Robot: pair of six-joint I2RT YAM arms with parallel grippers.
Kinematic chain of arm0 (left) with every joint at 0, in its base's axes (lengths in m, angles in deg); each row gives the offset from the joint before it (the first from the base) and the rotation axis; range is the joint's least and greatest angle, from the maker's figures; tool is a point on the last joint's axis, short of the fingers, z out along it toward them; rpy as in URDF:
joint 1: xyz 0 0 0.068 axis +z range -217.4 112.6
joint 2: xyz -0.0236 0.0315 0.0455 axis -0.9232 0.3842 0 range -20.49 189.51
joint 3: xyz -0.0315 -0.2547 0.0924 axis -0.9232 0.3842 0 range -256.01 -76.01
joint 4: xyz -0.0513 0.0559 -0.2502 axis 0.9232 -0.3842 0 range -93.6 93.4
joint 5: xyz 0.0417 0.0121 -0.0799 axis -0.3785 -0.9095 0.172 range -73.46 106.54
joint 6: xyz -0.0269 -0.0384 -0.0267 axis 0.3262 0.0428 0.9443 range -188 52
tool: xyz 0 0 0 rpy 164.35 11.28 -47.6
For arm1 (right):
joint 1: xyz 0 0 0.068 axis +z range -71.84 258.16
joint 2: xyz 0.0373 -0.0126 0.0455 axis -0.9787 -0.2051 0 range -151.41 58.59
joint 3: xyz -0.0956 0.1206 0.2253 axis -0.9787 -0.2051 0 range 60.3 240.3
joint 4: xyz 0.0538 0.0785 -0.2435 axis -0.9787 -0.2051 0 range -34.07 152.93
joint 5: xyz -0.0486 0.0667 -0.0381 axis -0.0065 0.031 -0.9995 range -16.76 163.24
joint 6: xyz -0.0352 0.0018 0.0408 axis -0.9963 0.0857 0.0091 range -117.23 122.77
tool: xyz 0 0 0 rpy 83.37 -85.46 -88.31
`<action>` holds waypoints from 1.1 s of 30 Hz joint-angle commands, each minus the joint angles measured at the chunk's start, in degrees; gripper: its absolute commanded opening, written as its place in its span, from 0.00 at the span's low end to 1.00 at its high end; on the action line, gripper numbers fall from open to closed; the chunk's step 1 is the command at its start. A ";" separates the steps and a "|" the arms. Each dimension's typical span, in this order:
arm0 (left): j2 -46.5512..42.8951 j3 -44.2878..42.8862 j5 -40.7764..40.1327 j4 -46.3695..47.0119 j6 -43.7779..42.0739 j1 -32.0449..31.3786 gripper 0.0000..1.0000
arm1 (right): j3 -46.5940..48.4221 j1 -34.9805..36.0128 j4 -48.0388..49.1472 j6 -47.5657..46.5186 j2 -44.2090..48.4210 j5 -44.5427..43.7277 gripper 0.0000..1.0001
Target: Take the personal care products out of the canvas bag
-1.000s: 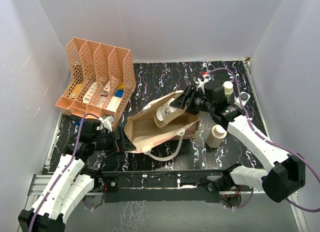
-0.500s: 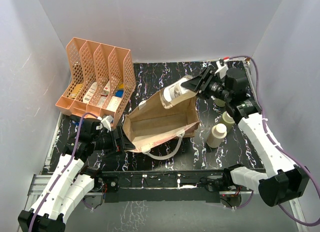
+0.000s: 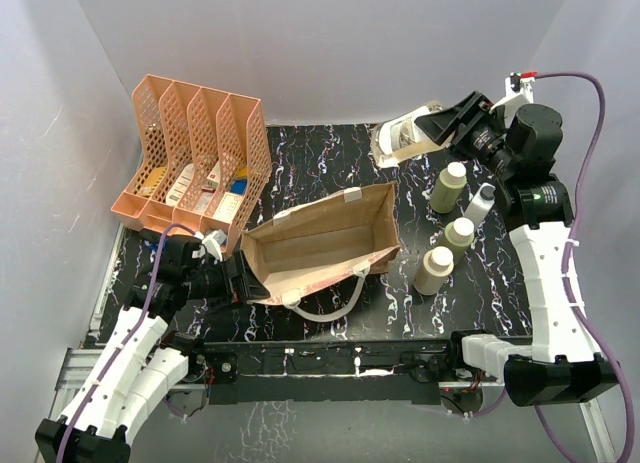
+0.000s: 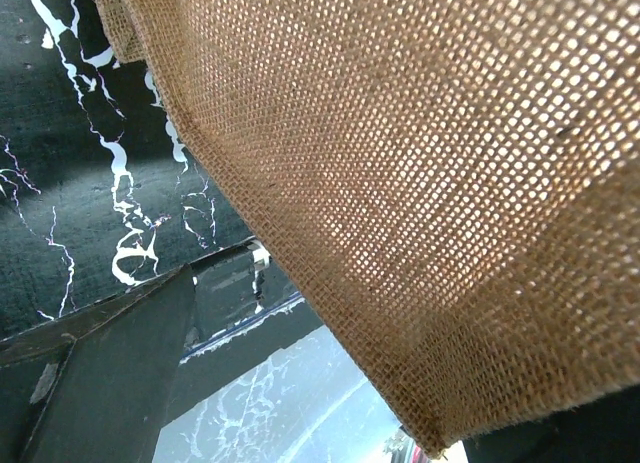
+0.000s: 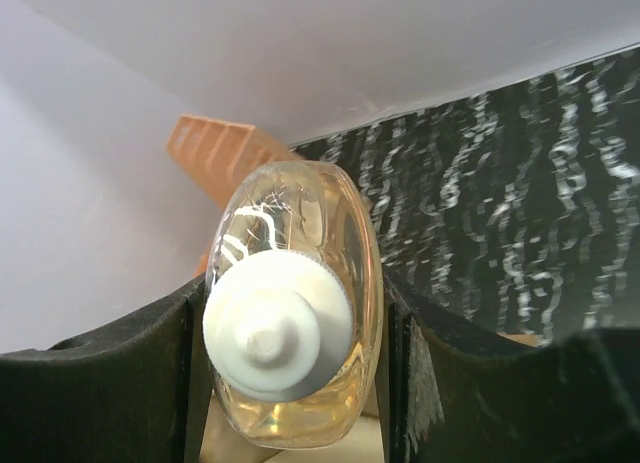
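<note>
**Clear bottle held high over the far right of the table**

The right gripper (image 3: pixel 418 133) is clamped on a small clear bottle (image 3: pixel 403 136) with one finger on each flat side. In the right wrist view the bottle (image 5: pixel 290 303) is an oval flask of pale amber liquid with a white ribbed cap that faces the camera. It hangs in the air above the back right part of the black marbled table (image 3: pixel 320 163), close to the back wall (image 3: pixel 330 53) and well apart from the canvas bag (image 3: pixel 320 245).

The bag sits mid-table with its mouth open upward, and its inside shows as plain tan fabric. It has white tabs on the rim, a reddish print along the near side and a white handle loop (image 3: pixel 335 301) lying on the table in front.

The left gripper (image 3: pixel 245 281) has its jaws spread wide at the bag's left end. Its wrist view is filled with coarse weave (image 4: pixel 400 183), and I cannot tell whether it touches the fabric.

Four bottles stand between the bag's right end and the right wall:
- a beige one (image 3: pixel 449 187)
- a slim white-grey one (image 3: pixel 479 203)
- two more beige ones (image 3: pixel 459 235) (image 3: pixel 433 271)

A strip of table between the bag and the back wall is open. The orange rack (image 3: pixel 195 158) fills the far left corner, with its near right corner close to the bag's rim.
</note>
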 commanded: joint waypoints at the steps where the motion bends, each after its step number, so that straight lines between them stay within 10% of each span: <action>1: 0.18 -1.73 0.03 -1.59 -1.47 0.04 0.97 | 5.32 -0.25 1.28 -12.37 0.25 -12.04 0.08; 9: -4.97 3.59 4.29 -1.50 -0.74 -0.06 0.97 | -7.10 -0.15 6.37 -29.07 0.04 -18.69 0.08; 33: -20.68 9.05 9.57 -7.72 4.36 0.03 0.95 | -21.46 6.59 20.73 -37.25 -10.98 -31.30 0.08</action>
